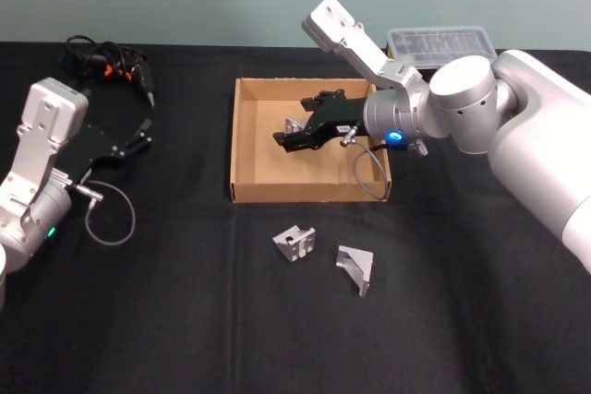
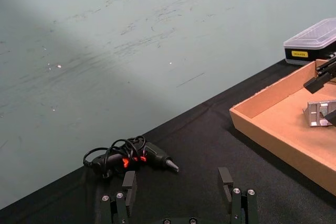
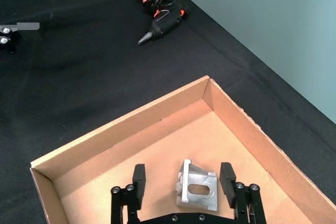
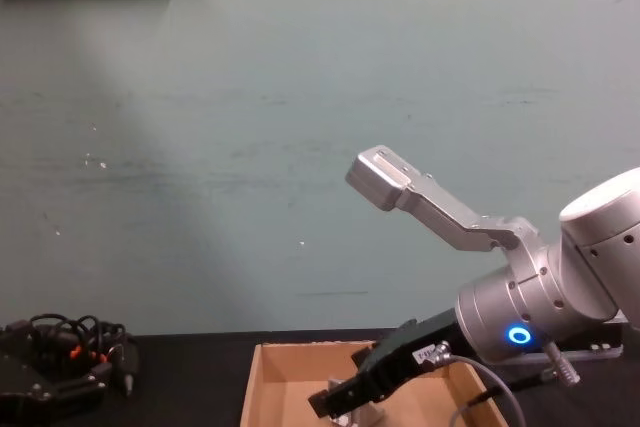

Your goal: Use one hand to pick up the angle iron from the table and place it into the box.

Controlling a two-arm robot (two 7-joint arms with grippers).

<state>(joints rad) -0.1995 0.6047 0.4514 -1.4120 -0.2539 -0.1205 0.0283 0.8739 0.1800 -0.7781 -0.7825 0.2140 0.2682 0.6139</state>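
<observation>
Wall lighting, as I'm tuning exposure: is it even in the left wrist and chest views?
No. Left wrist view: a paler diagonal band crosses the wall. Chest view: the wall is dimmer left of centre, brighter rightward; the blue ring behind the right end effector glows.

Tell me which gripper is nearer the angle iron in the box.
Right. The right gripper straddles the angle iron inside the box; the left gripper sits outside, well to its left.

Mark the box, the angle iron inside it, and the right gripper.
box [image 1: 305, 194], head view, near wall.
angle iron [image 3: 197, 190], right wrist view, slotted face.
right gripper [image 3: 182, 167], right wrist view, midway between fingertips.
</observation>
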